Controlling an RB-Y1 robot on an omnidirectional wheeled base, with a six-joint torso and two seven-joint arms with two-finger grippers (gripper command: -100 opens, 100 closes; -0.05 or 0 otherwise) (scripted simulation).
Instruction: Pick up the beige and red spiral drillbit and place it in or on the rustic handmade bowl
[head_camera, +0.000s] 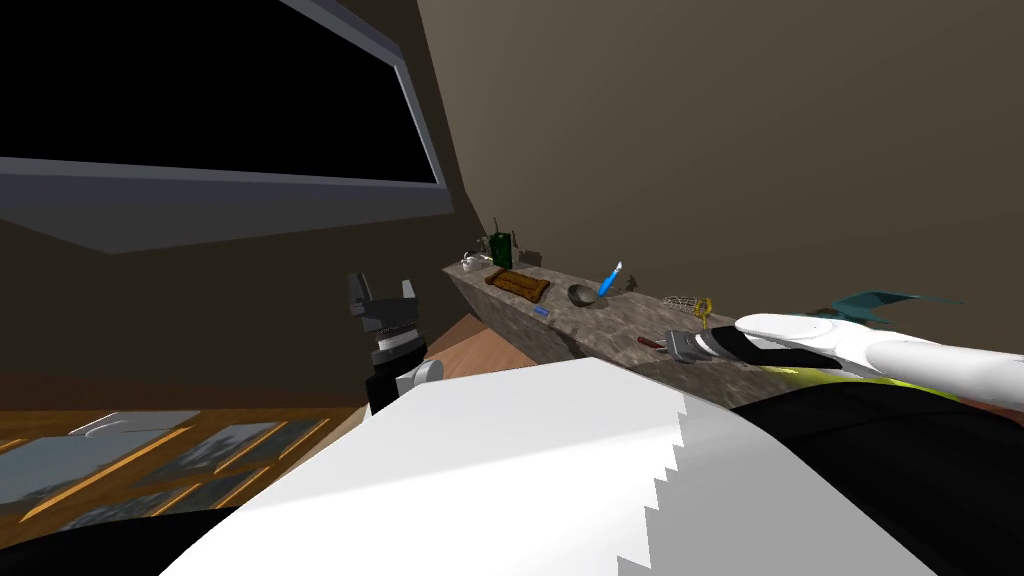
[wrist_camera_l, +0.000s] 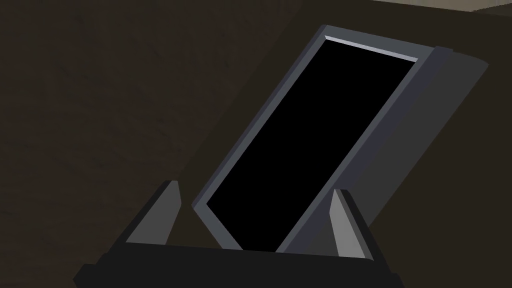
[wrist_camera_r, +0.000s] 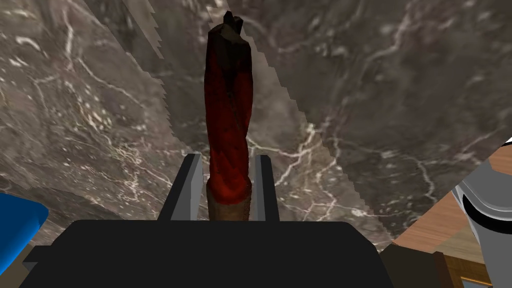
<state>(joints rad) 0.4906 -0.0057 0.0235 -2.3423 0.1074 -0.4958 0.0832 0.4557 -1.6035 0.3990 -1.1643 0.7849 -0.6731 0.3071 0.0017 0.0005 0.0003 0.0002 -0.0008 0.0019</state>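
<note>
The right gripper (wrist_camera_r: 227, 159) pinches the beige-ended, dark red spiral drillbit (wrist_camera_r: 227, 100), its long axis pointing straight out between the fingers over the grey veined stone counter (wrist_camera_r: 380, 90), with the small grey round bowl (head_camera: 583, 294) farther along and the left gripper (head_camera: 382, 288) open.

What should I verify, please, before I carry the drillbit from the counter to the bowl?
1. Right jaws shut on the drillbit, pressing both its sides: ok.
2. Drillbit lifted clear of the counter: cannot tell.
3. Bowl in sight further along the counter: ok.
4. Blue tool beside the bowl, clear of the drop: cannot tell.
5. Left jaws open, away from the counter: ok.
</note>
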